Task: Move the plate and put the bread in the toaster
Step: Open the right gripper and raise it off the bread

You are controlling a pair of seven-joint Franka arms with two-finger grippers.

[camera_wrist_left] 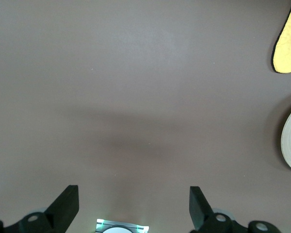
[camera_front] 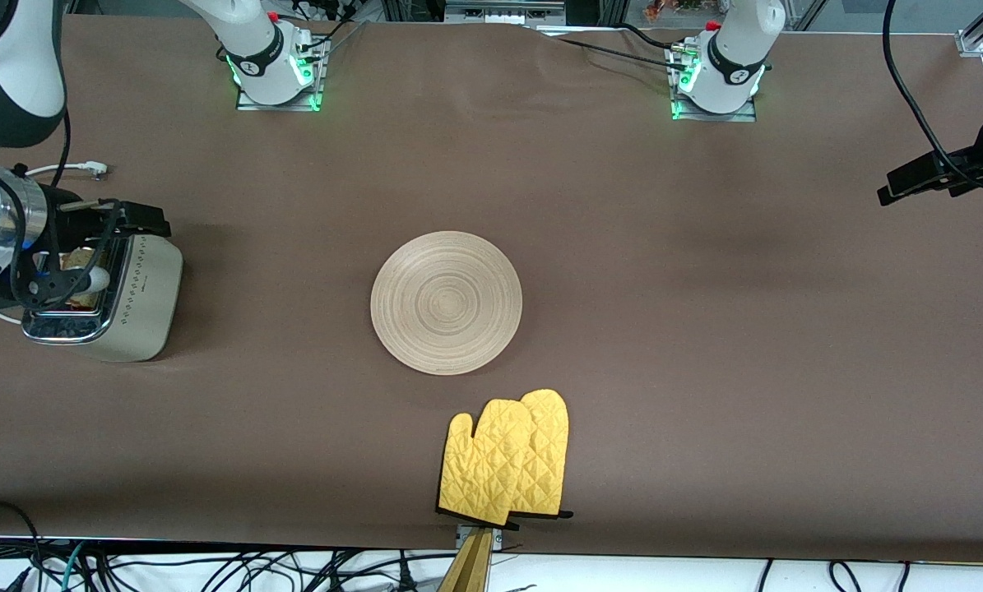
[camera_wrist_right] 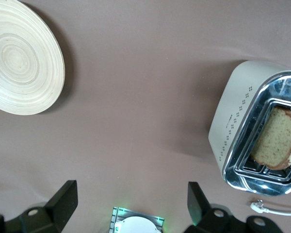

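The counter (camera_front: 705, 329) is covered in a matte brown sheet with faint creases. Near its middle lies the plate (camera_front: 446, 302), a round, flat disc of pale wood turned with concentric ring grooves; its surface carries nothing. Just nearer the front camera than the plate lie two quilted yellow oven mitts (camera_front: 507, 460) with diamond stitching and black trim at the cuffs, one overlapping the other, at the counter's edge.

At the right arm's end of the counter stands the toaster (camera_wrist_right: 254, 133), a rounded cream-white body with a dotted diamond pattern along its side and a mirror-bright chrome top. The bread (camera_wrist_right: 276, 138), a pale speckled slice with a brown crust, sits in one of the slots, leaning at a slant with its upper part showing above the chrome. A white cord (camera_wrist_right: 276, 208) with a plug lies on the counter beside the toaster.

The right gripper (camera_wrist_right: 131, 206) hangs over the bare brown sheet between the toaster and the plate, its two black fingers spread wide and holding nothing. The left gripper (camera_wrist_left: 133, 206) hangs over the bare sheet toward the left arm's end of the counter, well apart from the plate, its fingers likewise spread and empty.
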